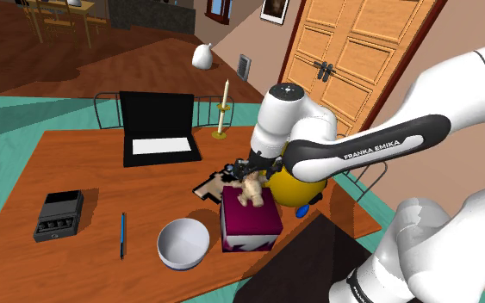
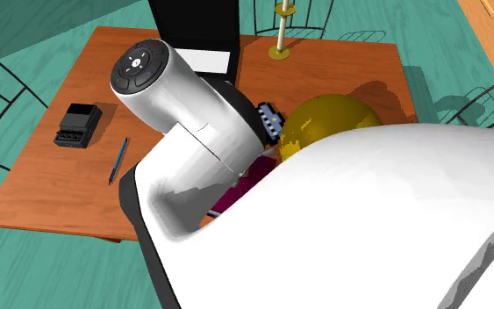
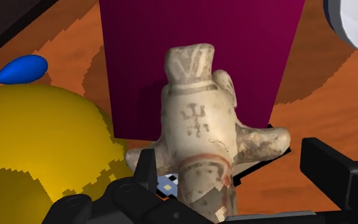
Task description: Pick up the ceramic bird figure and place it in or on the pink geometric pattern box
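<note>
one bird figure (image 3: 199, 127), one magenta box (image 1: 251, 222)

The arm (image 1: 460, 86) is glossy white, built of fat rounded links with dark grey joints. One dark band (image 1: 378, 146) carries white "FRANKA EMIKA" lettering. A round dark cap (image 2: 139, 63) with small white marks closes one joint. The gripper (image 3: 231, 162) is all black, its fingers (image 3: 336, 172) blocky and square-edged.
</note>
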Controlling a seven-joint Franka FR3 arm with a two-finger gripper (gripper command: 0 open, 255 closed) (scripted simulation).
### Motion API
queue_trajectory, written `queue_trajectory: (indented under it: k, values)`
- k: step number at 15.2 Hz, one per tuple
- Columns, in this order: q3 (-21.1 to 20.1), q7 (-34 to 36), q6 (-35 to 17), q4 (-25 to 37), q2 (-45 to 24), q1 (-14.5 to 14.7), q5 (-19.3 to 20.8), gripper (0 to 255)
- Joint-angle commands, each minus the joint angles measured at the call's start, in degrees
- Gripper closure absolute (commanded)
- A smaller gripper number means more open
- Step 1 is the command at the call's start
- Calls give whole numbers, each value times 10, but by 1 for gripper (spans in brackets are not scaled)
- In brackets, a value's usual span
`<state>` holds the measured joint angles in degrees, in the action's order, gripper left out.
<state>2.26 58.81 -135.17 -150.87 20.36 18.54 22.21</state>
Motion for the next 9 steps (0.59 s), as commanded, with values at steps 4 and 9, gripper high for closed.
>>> queue_trajectory:
  k: [4,9]
  values:
    - [-7,-11,59,18,38,12,-20,0]
    - [-7,-11,59,18,38,12,-20,0]
